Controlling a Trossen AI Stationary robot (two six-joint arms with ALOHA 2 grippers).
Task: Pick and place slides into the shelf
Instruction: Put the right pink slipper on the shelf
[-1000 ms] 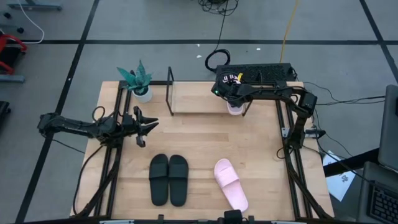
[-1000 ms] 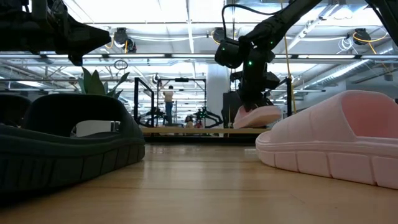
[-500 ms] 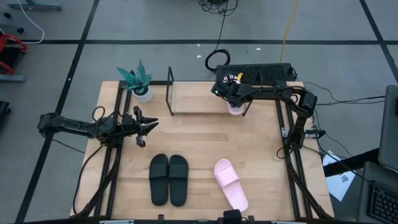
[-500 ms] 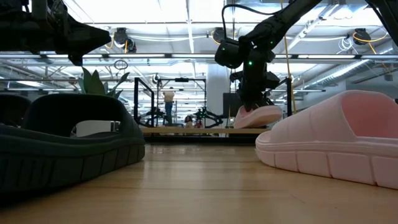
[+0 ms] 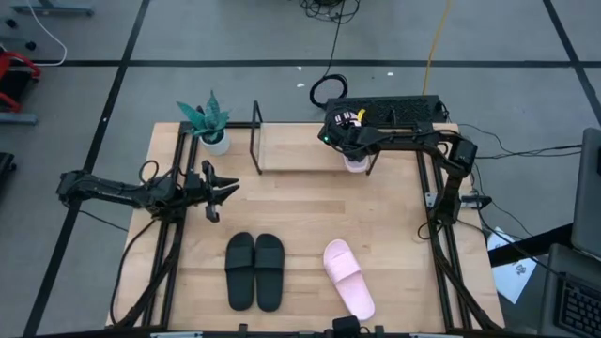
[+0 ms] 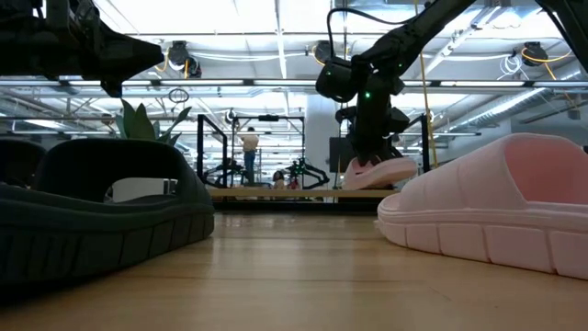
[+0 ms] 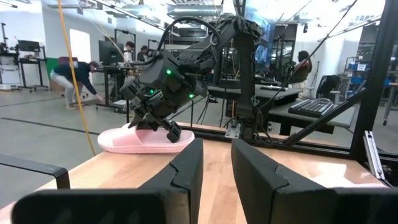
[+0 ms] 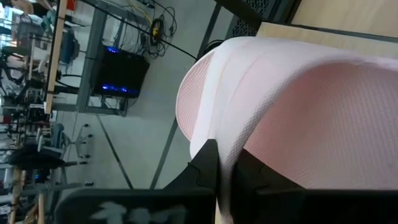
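While our right gripper (image 5: 355, 158) stays clamped on one pale pink slide sandal (image 7: 146, 139) at the right end of the low wooden shelf with its black wire frame (image 5: 282, 155), our left gripper (image 5: 223, 191) hangs with fingers apart near the table's left edge. Toward the near edge lie the matte black pair (image 5: 254, 270) and, just right of it, the other pink slide (image 5: 348, 278).

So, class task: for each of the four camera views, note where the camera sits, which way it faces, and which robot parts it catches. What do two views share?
High view: overhead, facing down; both arms, black pair.
Low view: table height, facing the room; right end effector on the held pink slide.
Left wrist view: past the left end effector, open, toward the right arm.
Right wrist view: right end effector pinching the strap.
Shared: all four show that held pink slide.
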